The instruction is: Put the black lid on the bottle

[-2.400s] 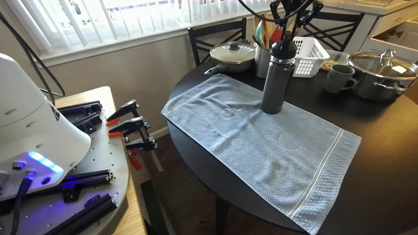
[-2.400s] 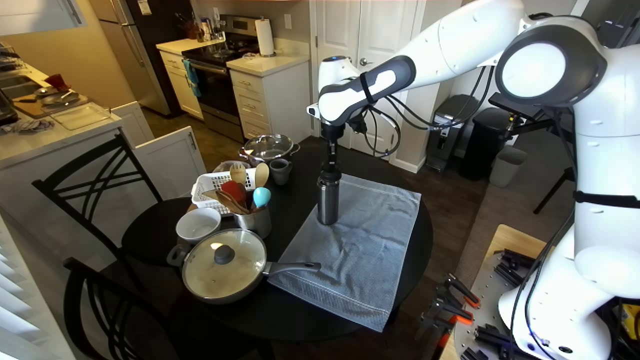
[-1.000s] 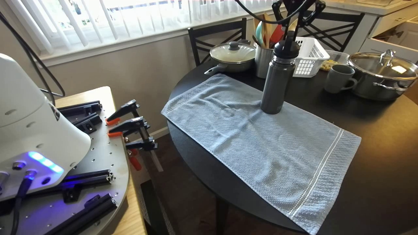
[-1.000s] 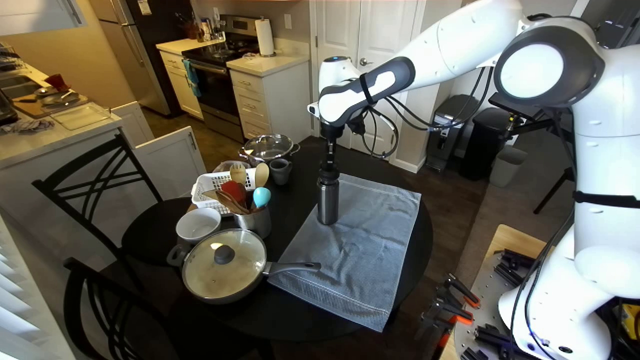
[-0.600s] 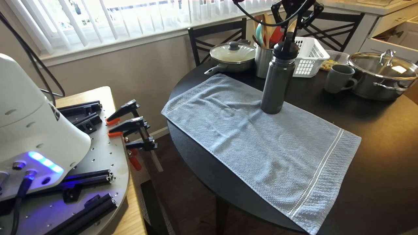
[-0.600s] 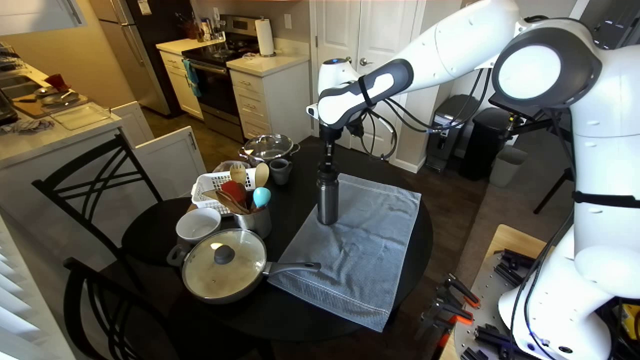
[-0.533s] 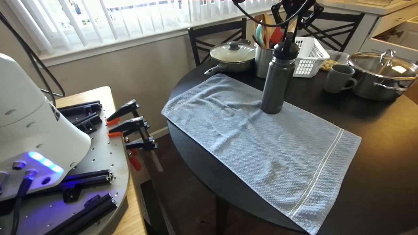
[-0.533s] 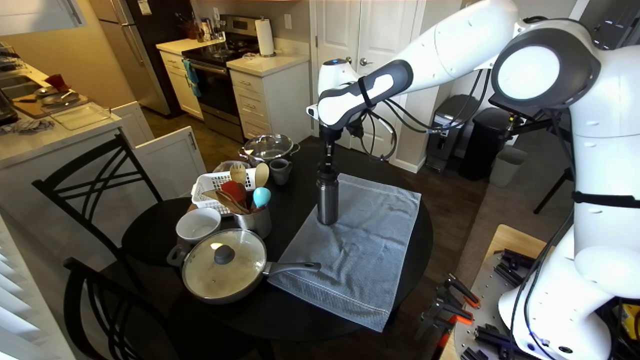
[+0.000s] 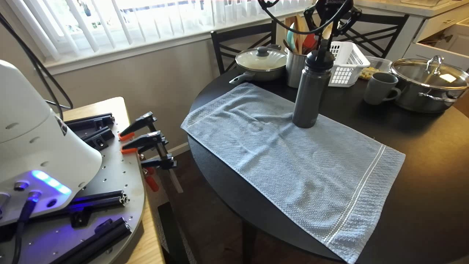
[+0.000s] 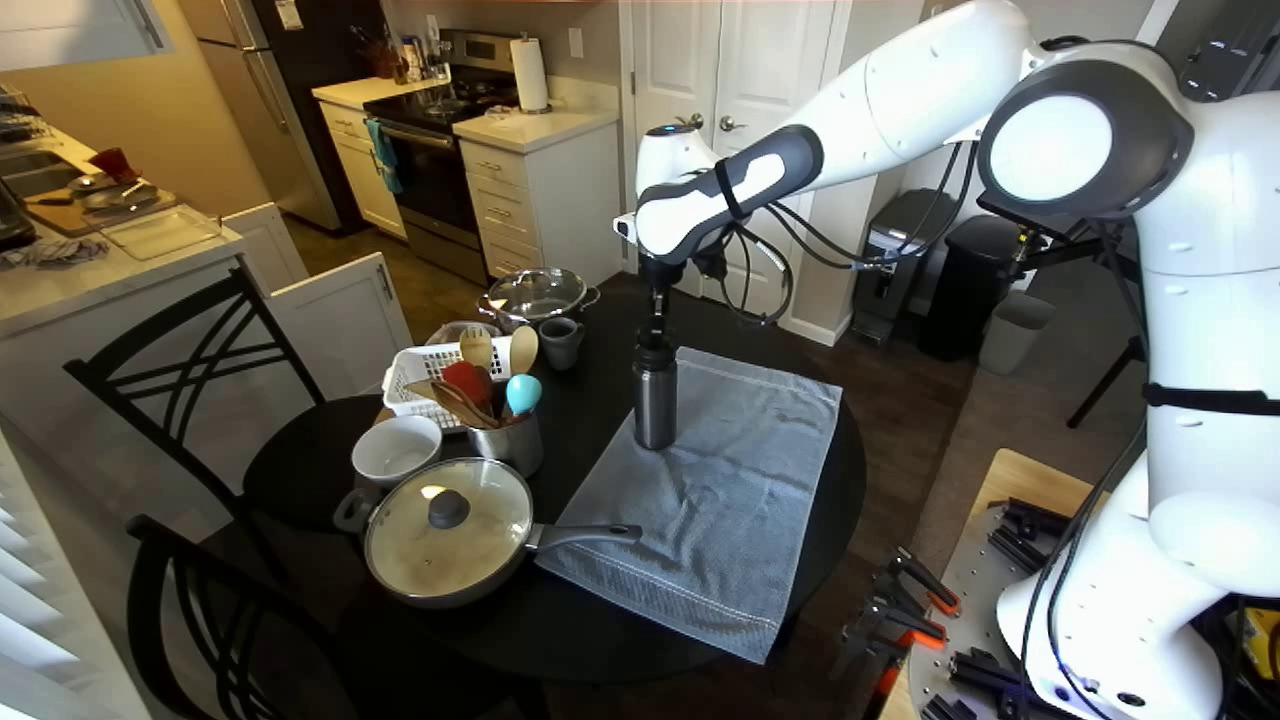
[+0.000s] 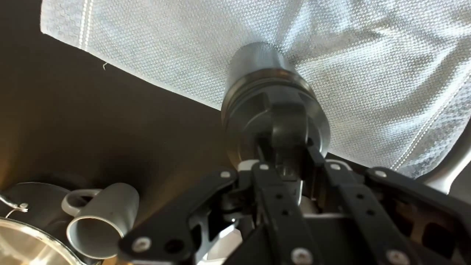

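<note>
From the left in an exterior view, the blue-grey towel (image 9: 263, 161) bears, near one long edge, the slim, dark grey bottle (image 9: 308, 99), upright and smooth-sided, its mouth topped by the black lid (image 9: 313, 60), domed and loop-handled, which the gripper (image 11: 289, 152) pinches by that loop between its fingers.

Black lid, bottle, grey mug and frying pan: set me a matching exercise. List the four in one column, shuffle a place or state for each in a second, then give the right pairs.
Things
1. black lid
2. bottle
3. grey mug
4. frying pan

Places and states
A. next to the two-handled steel pot
B. in the gripper, at the bottle's mouth
C. covered by a glass lid
D. upright on the towel

Right pairs: 1-B, 2-D, 3-A, 4-C
</note>
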Tool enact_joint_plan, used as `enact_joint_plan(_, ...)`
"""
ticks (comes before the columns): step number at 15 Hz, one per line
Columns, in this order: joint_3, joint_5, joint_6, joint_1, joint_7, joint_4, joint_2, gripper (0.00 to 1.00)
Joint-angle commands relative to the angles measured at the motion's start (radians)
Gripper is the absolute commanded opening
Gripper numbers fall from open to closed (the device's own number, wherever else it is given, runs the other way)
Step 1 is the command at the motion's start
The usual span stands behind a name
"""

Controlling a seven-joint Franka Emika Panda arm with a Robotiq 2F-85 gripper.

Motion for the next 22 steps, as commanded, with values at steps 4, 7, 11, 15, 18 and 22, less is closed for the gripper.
enact_joint_plan(4, -0.004, -0.007, 0.021, 0.003, 0.029, -0.027, -0.018, 0.48)
enact_joint_plan(7, -0.005, -0.008, 0.025, 0.003, 0.029, -0.027, -0.021, 0.62)
enact_joint_plan(11, -0.006, -0.008, 0.031, 0.001, 0.027, -0.032, -0.034, 0.86)
enact_joint_plan(15, -0.009, -0.009, 0.04, 0.001, 0.03, -0.038, -0.053, 1.0)
enact_joint_plan(18, -0.002, -0.003, 0.022, -0.004, 0.008, -0.002, -0.025, 1.0)
enact_joint_plan(22, -0.003, -0.003, 0.022, -0.004, 0.014, -0.002, -0.031, 1.0)
